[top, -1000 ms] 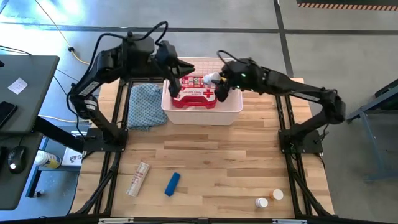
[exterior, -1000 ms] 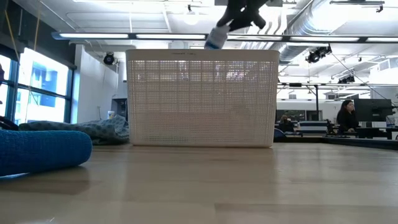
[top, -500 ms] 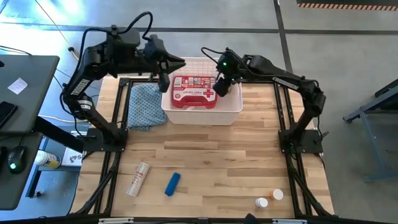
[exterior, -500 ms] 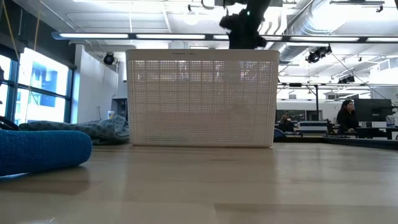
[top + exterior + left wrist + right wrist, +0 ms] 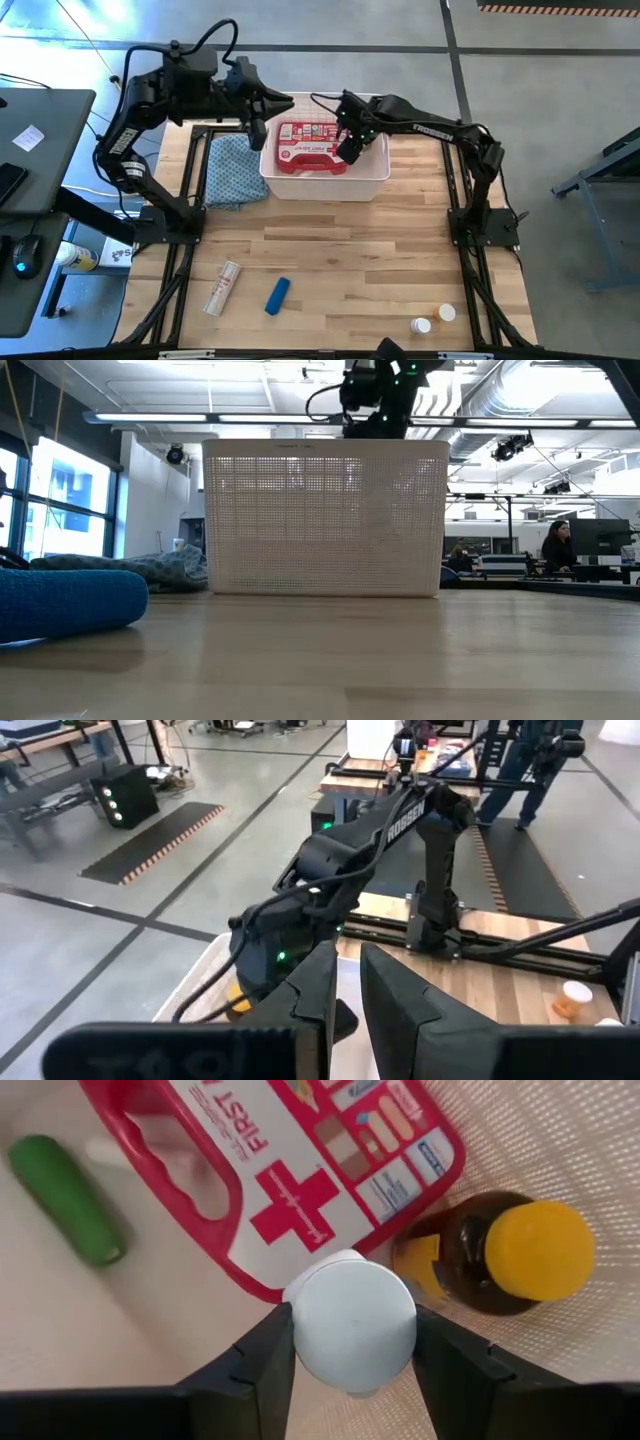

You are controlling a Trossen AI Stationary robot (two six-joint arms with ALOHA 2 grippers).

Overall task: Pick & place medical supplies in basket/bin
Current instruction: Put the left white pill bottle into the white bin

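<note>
The white slotted basket (image 5: 325,192) (image 5: 325,520) stands at the table's far middle. In it lie the red first-aid case (image 5: 308,146) (image 5: 300,1170), an amber yellow-capped bottle (image 5: 520,1255) and a green tube (image 5: 65,1200). My right gripper (image 5: 347,150) (image 5: 353,1342) reaches down into the basket, shut on a white tube (image 5: 353,1323), next to the case's corner and the amber bottle. High above the basket's far left corner, my left gripper (image 5: 284,100) (image 5: 347,970) points almost level. Its fingers are open by a narrow gap, with nothing between them. My right gripper pinches the white tube between its two fingers, one on each side (image 5: 298,1330) of its round white end. The fingers point steeply down into the basket. The round end faces the wrist camera and hides the rest of the tube. Whether the tube touches the basket's floor I cannot tell.
A blue patterned cloth (image 5: 232,170) (image 5: 150,570) lies left of the basket. Near the front edge lie a white tube (image 5: 222,287) and a blue tube (image 5: 277,296) (image 5: 60,605). Two small pill bottles (image 5: 433,319) stand at the near right corner. People show in the room beyond.
My right gripper has tipped steeply downward and sunk with the white tube from above the basket's rim to inside the basket, behind its near wall. My left gripper has drawn back a little from over the basket toward the table's left edge.
</note>
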